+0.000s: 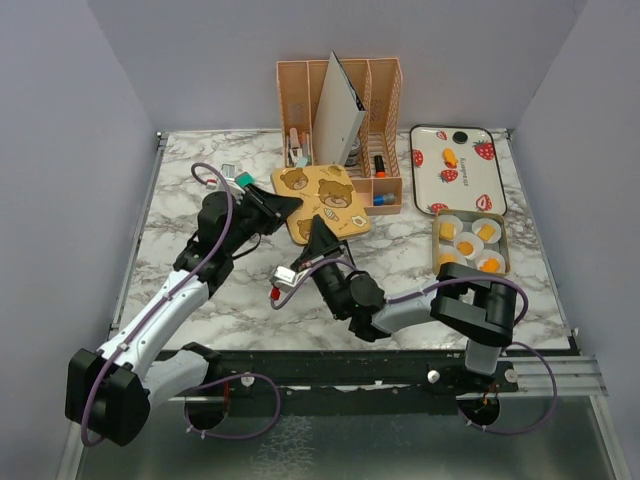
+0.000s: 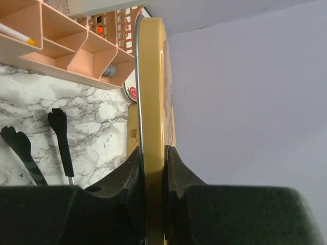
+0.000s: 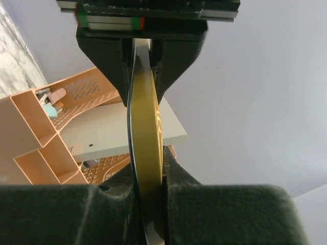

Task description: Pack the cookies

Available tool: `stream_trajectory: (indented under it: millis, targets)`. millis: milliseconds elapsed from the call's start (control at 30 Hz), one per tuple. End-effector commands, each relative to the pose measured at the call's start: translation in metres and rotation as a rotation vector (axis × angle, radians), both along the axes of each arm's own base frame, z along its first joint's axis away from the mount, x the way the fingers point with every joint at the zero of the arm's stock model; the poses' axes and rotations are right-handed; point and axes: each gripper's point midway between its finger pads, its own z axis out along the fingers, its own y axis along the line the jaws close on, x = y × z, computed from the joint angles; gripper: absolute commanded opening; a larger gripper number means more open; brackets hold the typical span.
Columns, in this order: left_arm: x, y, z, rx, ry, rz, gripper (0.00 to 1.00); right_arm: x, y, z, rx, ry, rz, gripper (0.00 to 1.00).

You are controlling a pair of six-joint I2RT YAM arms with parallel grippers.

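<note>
A yellow tin lid printed with bears (image 1: 325,200) hangs tilted over the middle of the table. My left gripper (image 1: 283,205) is shut on its left edge and my right gripper (image 1: 318,232) on its near edge. The left wrist view has the lid (image 2: 152,92) edge-on, with the left gripper (image 2: 152,158) pressing both pads against it. Likewise the right gripper (image 3: 150,168) clamps the lid (image 3: 145,112). The cookies (image 1: 467,247), orange-yellow pieces in white paper cups, lie in an open tin (image 1: 502,247) at the right. Another cookie (image 1: 450,157) lies on the strawberry tray (image 1: 457,190).
A peach desk organiser (image 1: 385,95) stands at the back centre, holding a white board (image 1: 338,110), pens and small bottles. Small teal and white parts sit on my left gripper. The grey enclosure walls close in on both sides.
</note>
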Motion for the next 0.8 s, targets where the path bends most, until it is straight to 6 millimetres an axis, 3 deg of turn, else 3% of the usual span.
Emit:
stream_trajectory:
  millis: [0,67,367,533,700,767]
  targets:
    - [-0.007,0.001,0.014,-0.037,-0.085,-0.006,0.08,-0.007,-0.015,0.031,0.188,-0.052,-0.008,0.10]
    - [-0.007,0.004,0.016,-0.040,-0.098,0.008,0.00,-0.007,-0.018,0.030,0.199,-0.032,-0.005,0.21]
    - [-0.003,0.009,0.023,-0.075,-0.134,0.044,0.00,-0.007,-0.037,0.015,0.232,0.096,-0.010,0.67]
    - [0.008,0.018,0.031,-0.040,-0.180,0.091,0.00,-0.007,-0.049,-0.008,0.270,0.281,-0.026,0.78]
    - [0.019,0.033,0.036,-0.006,-0.217,0.153,0.00,-0.017,-0.060,-0.035,0.351,0.556,-0.003,0.81]
    - [0.022,0.038,0.034,-0.007,-0.219,0.164,0.00,-0.024,-0.067,-0.037,0.417,0.653,0.005,0.82]
